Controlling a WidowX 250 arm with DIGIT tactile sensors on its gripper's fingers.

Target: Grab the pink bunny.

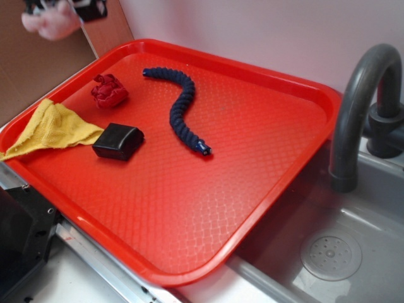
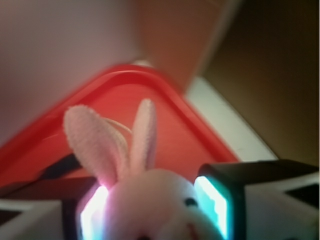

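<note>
Two jaws squeeze fuzzy pink bunny (image 2: 150,200), long-eared.

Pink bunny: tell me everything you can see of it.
The bunny is a pale pink, fuzzy plush with two long upright ears, small dark eyes and a hint of a red mouth. It sits clamped between the pincer's two pads, face toward the wrist camera. In the exterior view it hangs as a blurred pink lump lifted beyond the red tray's far left corner, touching nothing else.
</note>
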